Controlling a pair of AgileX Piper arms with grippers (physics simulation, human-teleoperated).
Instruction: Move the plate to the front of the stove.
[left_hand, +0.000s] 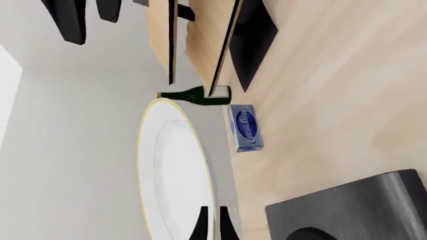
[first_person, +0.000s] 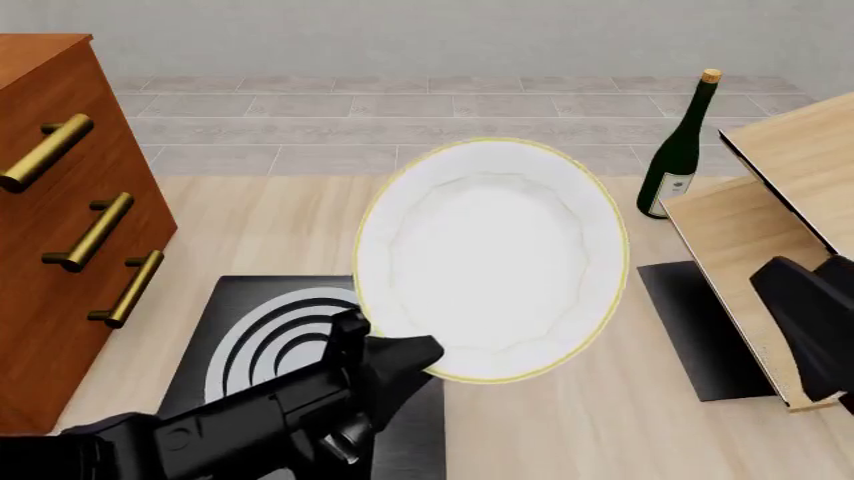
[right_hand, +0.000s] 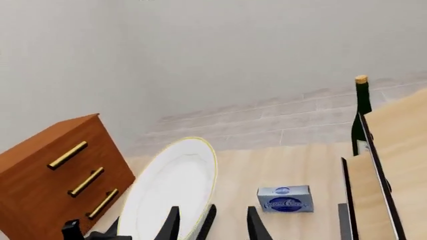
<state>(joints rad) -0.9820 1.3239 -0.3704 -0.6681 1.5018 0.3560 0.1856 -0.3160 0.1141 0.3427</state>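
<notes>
The white plate with its thin gold rim is up in the air and tilted, its face towards the front camera. My left gripper is shut on its lower left rim; in the left wrist view the fingertips pinch the plate edge. The black stove with grey rings lies on the table under and left of the plate, partly hidden by my left arm. My right gripper hovers open at the far right, away from the plate.
A brown dresser with brass handles stands at the left. A green bottle stands at the back right beside tilted wooden boards. A plain black mat lies under them. A blue box sits on the table beyond the plate.
</notes>
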